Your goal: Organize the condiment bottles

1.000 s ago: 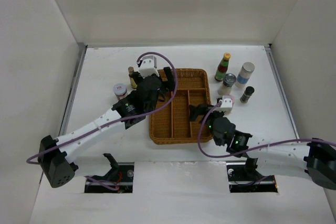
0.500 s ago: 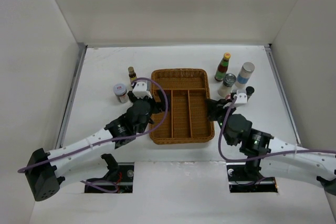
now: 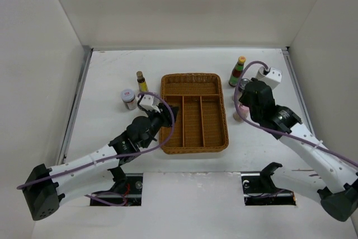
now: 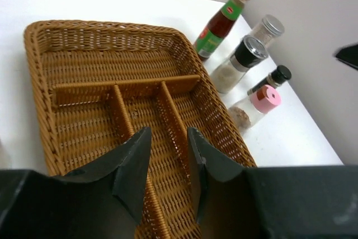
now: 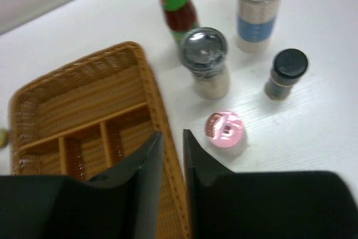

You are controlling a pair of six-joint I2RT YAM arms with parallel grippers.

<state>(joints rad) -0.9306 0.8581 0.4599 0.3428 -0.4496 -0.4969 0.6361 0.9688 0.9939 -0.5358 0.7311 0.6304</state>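
A cluster of condiment bottles stands right of the wicker tray [image 5: 84,104]: a green yellow-capped bottle [image 5: 174,4], a white-blue cylinder [image 5: 257,12], a silver-lidded jar [image 5: 207,60], a dark shaker [image 5: 286,72] and a pink-lidded jar [image 5: 225,130]. My right gripper [image 5: 172,138] hovers over the bottle cluster, right of the tray, slightly open and empty. My left gripper [image 4: 168,138] is open and empty above the tray's near left part [image 3: 165,117]. A brown yellow-labelled bottle [image 3: 141,81] and a white-lidded jar [image 3: 129,98] stand left of the tray.
The tray [image 3: 193,110] has one cross compartment at the far end and three long ones; all show nothing inside. The right arm [image 3: 254,96] covers most of the right cluster from above. White walls enclose the table on three sides.
Both grippers have left the tray's middle. The left one has pulled back to the tray's near left edge. The right one has swung right and farther, over the bottle cluster.
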